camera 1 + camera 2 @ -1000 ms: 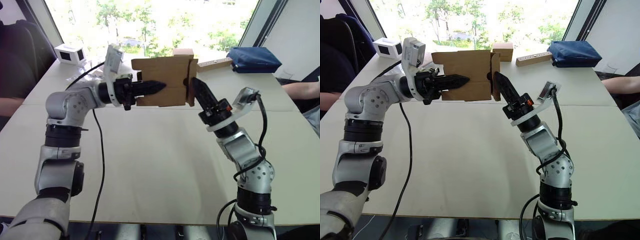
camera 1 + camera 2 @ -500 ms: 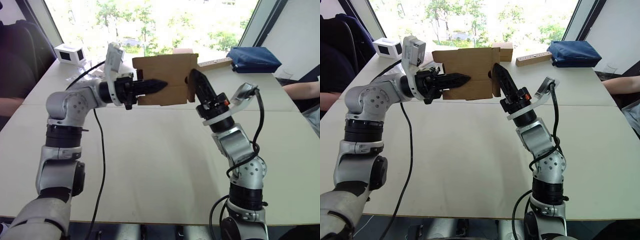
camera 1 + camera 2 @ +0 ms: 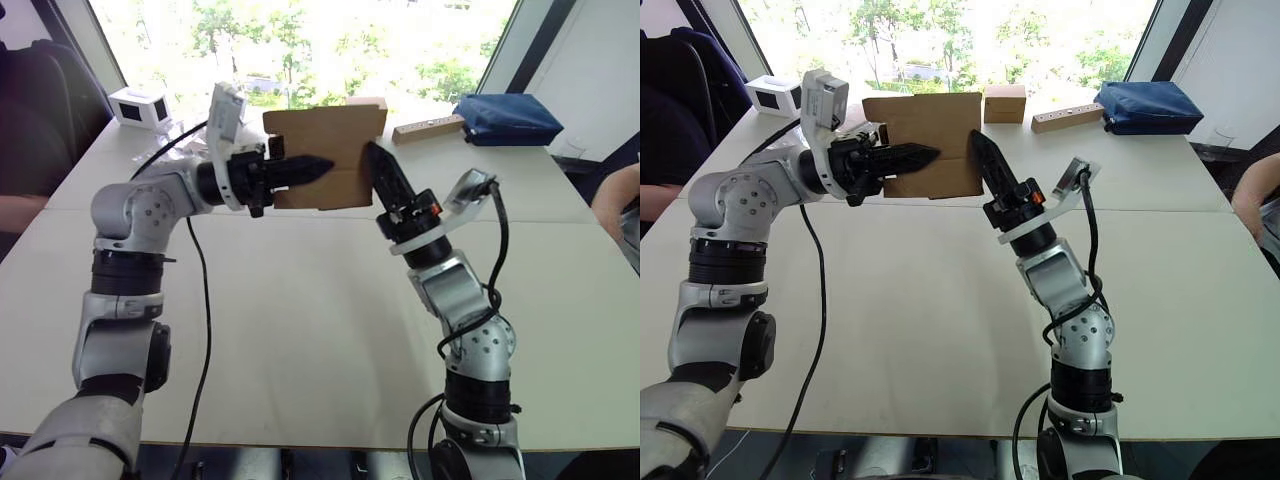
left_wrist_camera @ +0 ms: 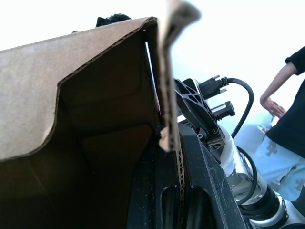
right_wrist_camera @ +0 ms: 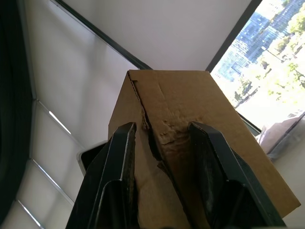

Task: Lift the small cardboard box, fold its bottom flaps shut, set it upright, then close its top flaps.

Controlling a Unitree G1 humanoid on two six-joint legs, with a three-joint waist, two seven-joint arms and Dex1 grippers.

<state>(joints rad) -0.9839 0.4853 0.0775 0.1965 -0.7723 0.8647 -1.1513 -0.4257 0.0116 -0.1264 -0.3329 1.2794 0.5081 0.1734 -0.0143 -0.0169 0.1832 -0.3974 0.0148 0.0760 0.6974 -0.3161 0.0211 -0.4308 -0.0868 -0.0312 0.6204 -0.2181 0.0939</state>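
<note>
Sideways, the plain brown small cardboard box (image 3: pixel 325 155) is held by the left gripper (image 3: pixel 310 170); the right gripper's (image 3: pixel 375 160) parted fingers (image 5: pixel 121 157) are pressed against its end.

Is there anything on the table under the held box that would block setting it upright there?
Nothing visible does. The small cardboard box is held above the table by the left gripper, with the right gripper at its end; the tabletop below and nearer the robot is bare.

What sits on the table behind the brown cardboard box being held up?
Behind the plain brown cardboard box, a squarer brown box and a wooden strip lie on the white table. Whatever is directly behind the box is hidden.
</note>
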